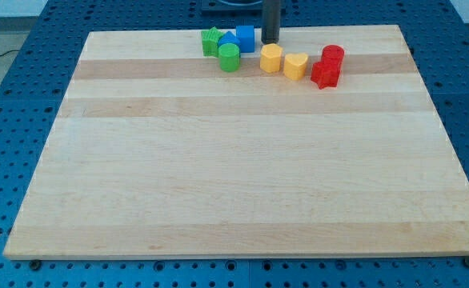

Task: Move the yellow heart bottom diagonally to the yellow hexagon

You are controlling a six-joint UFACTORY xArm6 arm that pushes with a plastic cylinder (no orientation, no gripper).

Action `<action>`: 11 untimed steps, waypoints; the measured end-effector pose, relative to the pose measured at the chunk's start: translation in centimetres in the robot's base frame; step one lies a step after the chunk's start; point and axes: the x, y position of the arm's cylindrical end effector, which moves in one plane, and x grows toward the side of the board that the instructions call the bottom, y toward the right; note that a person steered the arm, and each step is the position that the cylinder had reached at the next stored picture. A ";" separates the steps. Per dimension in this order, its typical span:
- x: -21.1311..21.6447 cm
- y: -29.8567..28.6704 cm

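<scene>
We have no pincer, only my tip (270, 42) above the yellow hexagon (271, 58); pushing the adjacent yellow heart (296, 66) risks dragging the red blocks (328, 67).

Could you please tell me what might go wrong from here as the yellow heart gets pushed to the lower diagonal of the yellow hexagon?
1. The yellow heart touches or nearly touches the yellow hexagon, so a push may drag both.
2. The red blocks sit close on the heart's right; a push that way could knock them.
3. My tip is at the view's top beside the blue block, so approaching could bump it.
</scene>
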 end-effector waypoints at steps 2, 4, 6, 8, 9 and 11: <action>2.6 2.2; 8.7 2.3; 9.1 3.6; 4.1 2.9; 6.3 0.4; 14.7 -2.9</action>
